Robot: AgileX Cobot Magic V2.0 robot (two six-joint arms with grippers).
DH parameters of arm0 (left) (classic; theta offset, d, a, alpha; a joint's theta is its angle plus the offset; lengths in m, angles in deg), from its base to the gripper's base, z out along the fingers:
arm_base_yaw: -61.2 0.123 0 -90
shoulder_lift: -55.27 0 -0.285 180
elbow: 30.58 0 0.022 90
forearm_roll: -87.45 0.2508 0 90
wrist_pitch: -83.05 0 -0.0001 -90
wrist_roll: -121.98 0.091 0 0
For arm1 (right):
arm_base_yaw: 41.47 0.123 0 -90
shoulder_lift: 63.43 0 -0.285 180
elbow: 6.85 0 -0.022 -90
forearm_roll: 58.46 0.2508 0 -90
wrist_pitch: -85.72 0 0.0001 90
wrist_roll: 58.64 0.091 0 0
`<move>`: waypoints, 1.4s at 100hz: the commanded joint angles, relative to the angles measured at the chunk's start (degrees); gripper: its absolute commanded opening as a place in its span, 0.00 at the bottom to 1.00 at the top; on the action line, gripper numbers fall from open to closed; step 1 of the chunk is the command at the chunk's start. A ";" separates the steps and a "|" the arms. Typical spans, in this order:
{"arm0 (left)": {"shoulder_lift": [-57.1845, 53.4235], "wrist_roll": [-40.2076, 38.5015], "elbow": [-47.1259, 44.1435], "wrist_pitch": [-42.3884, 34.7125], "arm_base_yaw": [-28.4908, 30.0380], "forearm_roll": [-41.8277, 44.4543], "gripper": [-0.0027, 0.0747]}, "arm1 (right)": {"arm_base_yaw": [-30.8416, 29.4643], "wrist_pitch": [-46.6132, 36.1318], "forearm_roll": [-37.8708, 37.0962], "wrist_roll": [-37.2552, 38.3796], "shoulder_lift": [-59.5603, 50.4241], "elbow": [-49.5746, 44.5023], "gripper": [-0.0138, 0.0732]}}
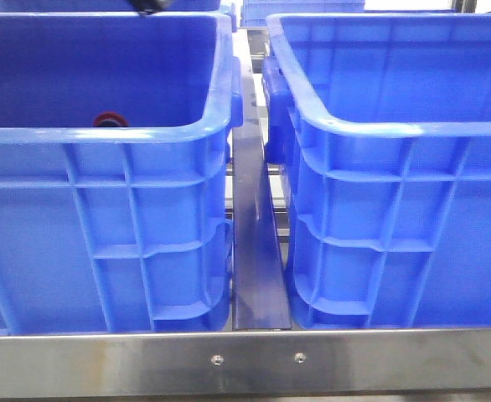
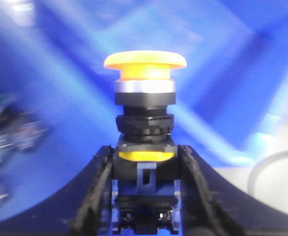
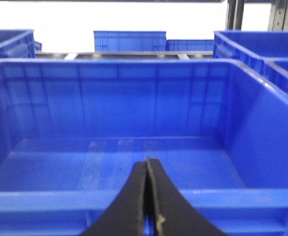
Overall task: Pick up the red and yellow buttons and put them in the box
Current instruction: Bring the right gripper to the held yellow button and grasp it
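Observation:
The yellow button [image 2: 145,66] stands upright between the fingers of my left gripper [image 2: 145,150], which is shut on its black body; blurred blue crate wall lies behind it. The red button [image 1: 110,120] lies inside the left blue crate [image 1: 103,134], its cap just showing over the near rim. The box [image 1: 396,130] is the right blue crate; in the right wrist view its inside [image 3: 119,98] holds nothing. My right gripper [image 3: 147,160] is shut with nothing in it, at the near rim of the box. A dark bit of an arm [image 1: 149,7] shows at the top edge.
A dark metal strip [image 1: 254,251] fills the gap between the two crates. A steel rail [image 1: 254,360] runs along the front. More blue crates [image 3: 129,40] stand behind. Several blurred small parts [image 2: 16,132] lie beside the held button.

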 commanded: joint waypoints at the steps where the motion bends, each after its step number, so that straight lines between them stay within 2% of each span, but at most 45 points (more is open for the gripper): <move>1: -1.88 0.08 1.50 -2.99 -2.18 -2.75 0.18 | 0.26 -5.05 0.14 0.08 -1.20 1.69 0.09; 8: -1.88 0.08 1.50 -2.99 -2.65 -2.75 0.18 | 0.26 -2.41 -0.10 0.08 -1.07 4.25 0.09; 31: -1.26 0.08 1.50 -2.99 -2.73 -2.75 0.18 | 0.26 13.36 -0.84 0.08 3.52 16.81 0.09; 50: -0.89 0.08 1.50 -3.09 -2.73 -2.75 0.18 | 0.26 17.44 -0.84 0.08 10.11 24.33 0.09; 67: -0.89 0.08 1.50 -3.09 -2.73 -2.75 0.18 | 0.26 25.80 -0.84 0.08 20.59 30.94 0.09; 78: -0.89 0.08 1.50 -3.09 -2.73 -2.75 0.18 | 0.26 26.70 -0.36 0.08 26.44 34.06 0.10; 90: -0.89 0.08 1.50 -3.09 -2.73 -2.75 0.18 | 0.26 27.81 3.44 0.03 32.70 37.21 0.23; 95: -0.89 0.08 1.50 -3.09 -2.73 -2.75 0.18 | 0.26 28.59 5.85 0.03 35.69 38.91 0.33; 107: -0.89 0.08 1.50 -3.09 -2.73 -2.75 0.18 | 0.56 30.52 11.68 -0.51 40.82 42.30 0.63; 112: -0.89 0.08 1.50 -3.09 -2.73 -2.75 0.18 | 1.01 31.34 14.85 -0.53 42.30 43.98 0.71; 127: -0.89 0.08 1.50 -3.09 -2.73 -2.75 0.18 | 3.08 31.01 30.61 -1.35 45.32 47.02 0.72; 140: -0.89 0.08 1.50 -3.09 -2.73 -2.75 0.18 | 7.54 31.05 44.04 -9.25 48.53 49.32 0.72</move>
